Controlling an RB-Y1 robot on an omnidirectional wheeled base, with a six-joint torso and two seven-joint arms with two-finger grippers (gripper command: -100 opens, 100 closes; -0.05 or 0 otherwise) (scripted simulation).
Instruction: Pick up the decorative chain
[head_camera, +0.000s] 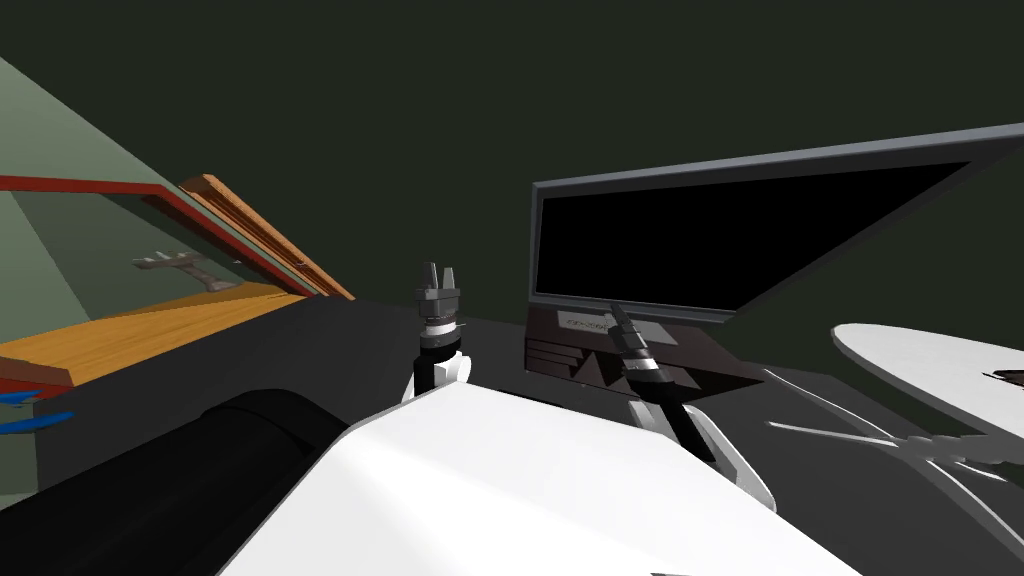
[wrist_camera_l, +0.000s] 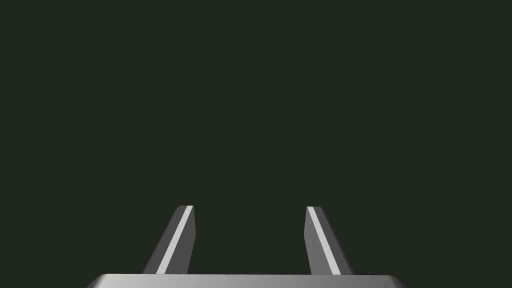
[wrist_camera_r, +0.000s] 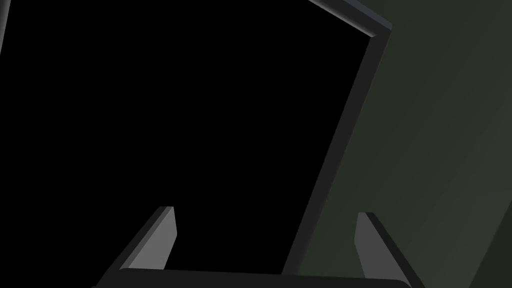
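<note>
Decorative chain: none that you can make out; the lumpy grey shape (head_camera: 955, 447) at your far right, on the dark surface below the white round tabletop (head_camera: 920, 365), is the table's pedestal and legs. It is cut off by the edge. Your right gripper (wrist_camera_r: 266, 211) has its fingers spread and empty, aimed at the black TV screen (wrist_camera_r: 175, 100). The head view also shows the dark stand (head_camera: 640, 360) under the screen. Your left gripper (wrist_camera_l: 250, 207) is upright, left of the screen, with its fingers apart.

Dim dark-green wall (head_camera: 500, 80) behind a grey-framed black screen (head_camera: 700, 240); white round table (head_camera: 930, 370), perhaps, at right.
</note>
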